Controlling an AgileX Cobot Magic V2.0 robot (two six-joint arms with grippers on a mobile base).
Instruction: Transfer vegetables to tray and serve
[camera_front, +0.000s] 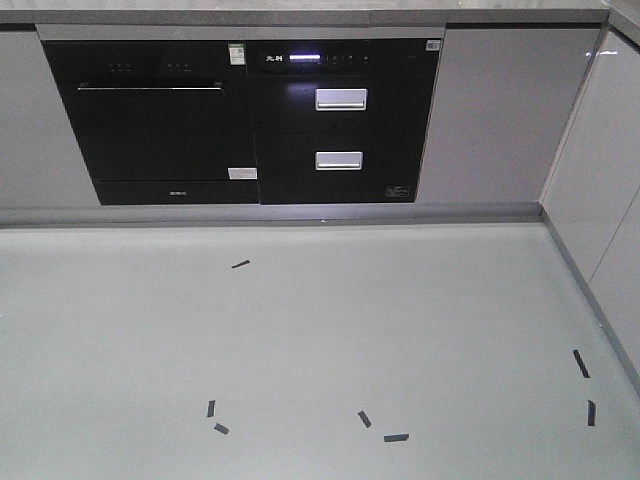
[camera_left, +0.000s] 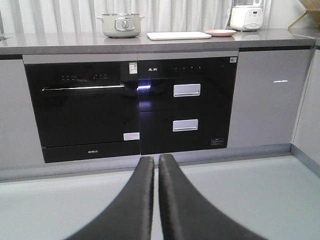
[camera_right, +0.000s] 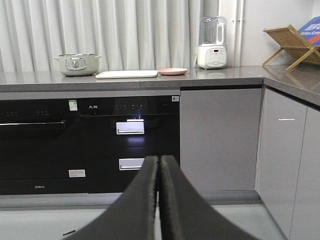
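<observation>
Facing the black built-in appliances (camera_front: 240, 120), the left tool (camera_left: 155, 160) and the right tool (camera_right: 159, 159) were both closed along almost their whole length and gripped nothing. The tray (camera_left: 179, 35) lay flat on the grey worktop (camera_left: 60, 42) above the appliances, between the lidded pot (camera_left: 120, 25) and the pink plate (camera_left: 220, 33), just beside the plate and well apart from both tools. Whether the plate carried the vegetables could not be told from these low views.

- We see a grey countertop (camera_right: 225, 75).
- On it, from left to right: a pot (camera_right: 76, 64), the tray (camera_right: 126, 74), a pink plate (camera_right: 173, 71) just beside it, a blender (camera_right: 212, 42).
- A wooden rack (camera_right: 292, 45) stands far right.
</observation>
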